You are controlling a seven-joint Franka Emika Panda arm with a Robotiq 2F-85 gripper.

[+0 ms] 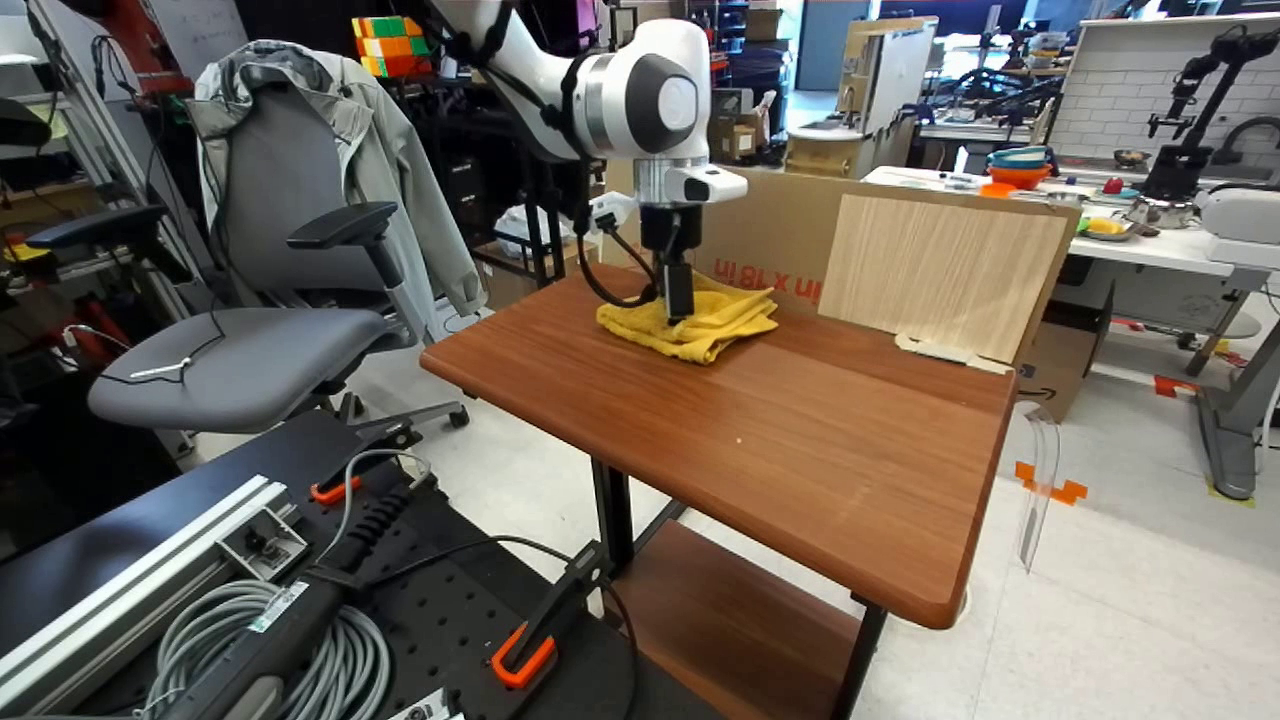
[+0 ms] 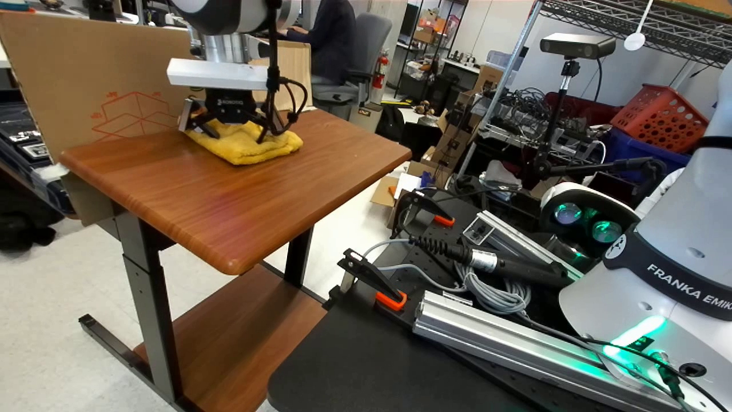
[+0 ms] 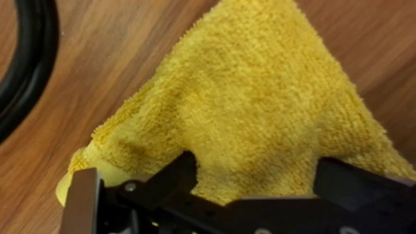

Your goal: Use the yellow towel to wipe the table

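My gripper (image 3: 255,162) points down onto the yellow towel (image 3: 253,97), its two fingers (image 3: 182,172) set well apart with a broad stretch of cloth lying between them. In the wrist view I can see both tips sunk a little into the pile, the fabric dimpled around them. A black cable (image 3: 35,65) curves through the left side of my wrist view, apart from the towel there. In both exterior views the towel lies folded on the brown table (image 1: 800,430), toward the edge where a large cardboard sheet (image 1: 775,220) stands; I can't tell whether cloth and cardboard touch. Farther along that same edge, in an exterior view, I have a light wood-grained panel (image 1: 930,265) standing against the cardboard. A grey chair (image 1: 245,360) with a pale jacket (image 1: 390,160) over its back stands off to the table's left in that view. In an exterior view I also see the robot's white base (image 2: 606,297), glowing green, and a black bench (image 2: 354,360) bearing silver rails (image 2: 503,343), a coiled grey cable (image 2: 494,294) and two black-and-orange clamps (image 2: 392,300). Past the table there sits a person (image 2: 331,34) in dark clothes, head cut off by the top of the frame
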